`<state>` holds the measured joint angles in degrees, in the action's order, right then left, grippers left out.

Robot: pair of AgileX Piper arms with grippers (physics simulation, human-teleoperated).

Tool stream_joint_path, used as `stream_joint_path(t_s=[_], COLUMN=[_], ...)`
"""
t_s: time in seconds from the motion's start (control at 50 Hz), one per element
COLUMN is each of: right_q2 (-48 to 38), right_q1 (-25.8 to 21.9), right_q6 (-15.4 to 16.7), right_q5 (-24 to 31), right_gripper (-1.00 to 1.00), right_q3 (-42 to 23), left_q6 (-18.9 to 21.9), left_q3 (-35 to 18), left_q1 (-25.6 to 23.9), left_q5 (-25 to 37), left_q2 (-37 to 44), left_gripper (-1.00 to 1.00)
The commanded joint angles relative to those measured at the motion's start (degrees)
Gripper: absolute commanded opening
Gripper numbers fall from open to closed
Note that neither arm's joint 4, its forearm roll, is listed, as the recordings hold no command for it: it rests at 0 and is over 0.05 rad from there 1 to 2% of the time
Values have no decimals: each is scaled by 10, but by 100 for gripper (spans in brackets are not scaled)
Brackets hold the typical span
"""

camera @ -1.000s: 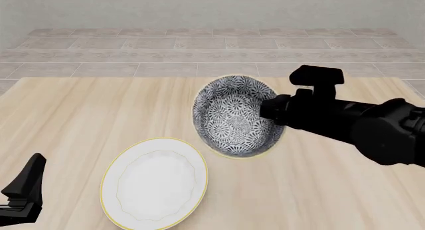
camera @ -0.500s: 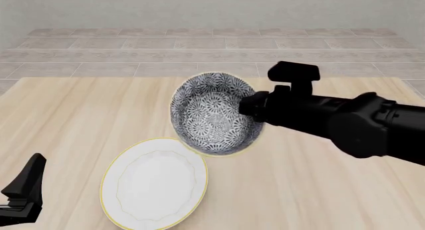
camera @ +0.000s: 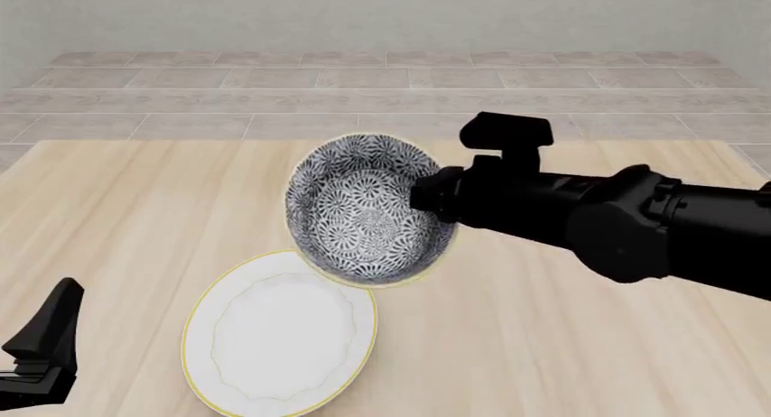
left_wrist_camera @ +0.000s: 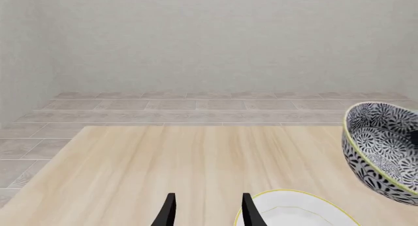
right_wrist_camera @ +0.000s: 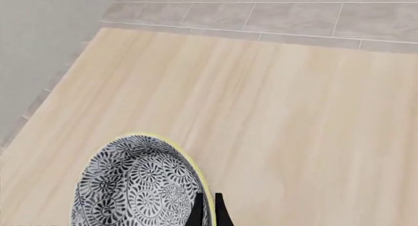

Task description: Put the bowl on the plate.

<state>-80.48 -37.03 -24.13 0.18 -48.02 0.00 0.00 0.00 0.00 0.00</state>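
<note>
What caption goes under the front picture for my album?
Right hand carries the tilted flowery bowl toward the white plate.

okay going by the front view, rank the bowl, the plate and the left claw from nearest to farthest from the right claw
1. The bowl: its right rim is gripped in the right claw itself, mid-table.
2. The plate: down and to the left of the bowl, toward the near edge.
3. The left claw: at the near-left corner, beyond the plate.
</note>
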Motion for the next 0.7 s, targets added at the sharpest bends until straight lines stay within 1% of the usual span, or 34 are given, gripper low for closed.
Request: stream_joint_path(t_s=[0.02, 0.22, 0.7], right_q2=[-12, -21, -53], right_q1=[-11, -16, -45], right_q6=[-4, -4, -11], right_q5=[-4, -5, -13], right_gripper=[-100, -100, -100], right_q3=[-12, -19, -35], left_q6=[0, 0, 0], left_q3=[0, 0, 0], left_q1=[0, 0, 0], left_q5=[0, 0, 0], left_q2=[0, 0, 0], left_gripper=[100, 100, 100])
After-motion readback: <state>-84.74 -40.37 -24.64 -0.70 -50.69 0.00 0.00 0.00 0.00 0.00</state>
